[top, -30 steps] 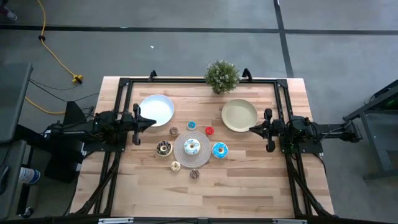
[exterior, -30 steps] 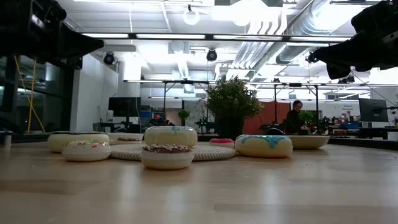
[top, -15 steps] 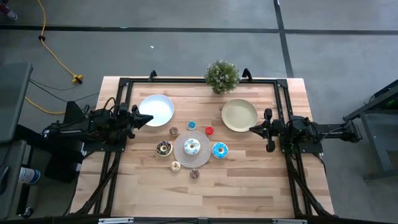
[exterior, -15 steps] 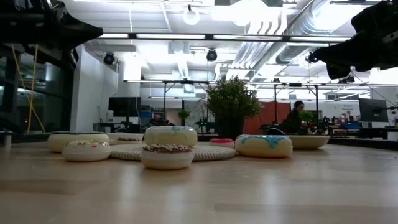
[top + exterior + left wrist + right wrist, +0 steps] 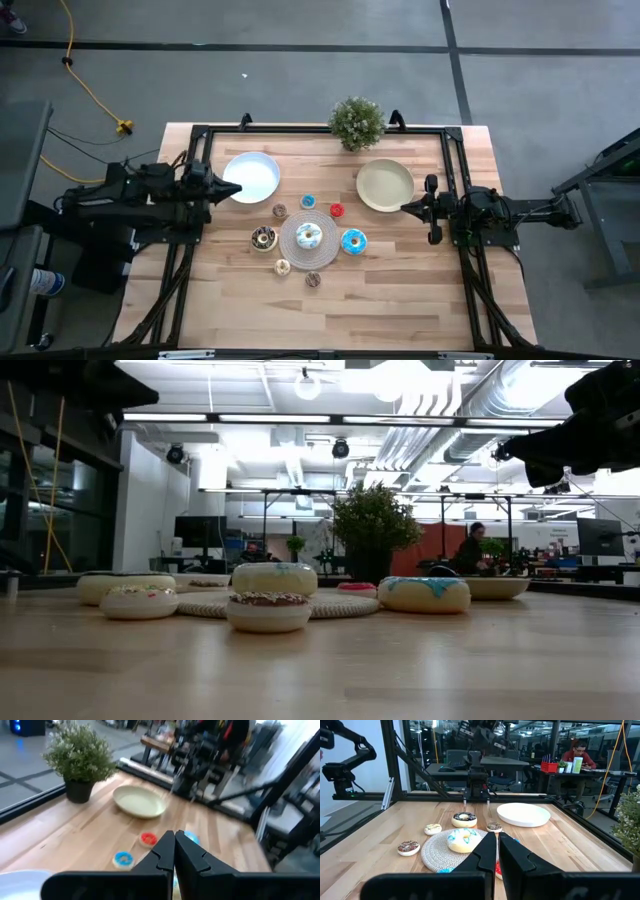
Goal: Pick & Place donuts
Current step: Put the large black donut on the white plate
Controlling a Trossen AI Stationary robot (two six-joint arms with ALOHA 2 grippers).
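Left gripper has drawn back to the white plate's left edge, clenched empty; right gripper (clenched too) waits beside the yellow plate, donuts between.

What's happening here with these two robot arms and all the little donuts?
Nothing is being handled at this moment. The left gripper hangs shut at the edge of the white plate, and the right gripper waits shut beside the cream plate. Both plates are empty. The toy donuts sit untouched mid-table, one on the woven mat and the others around it.
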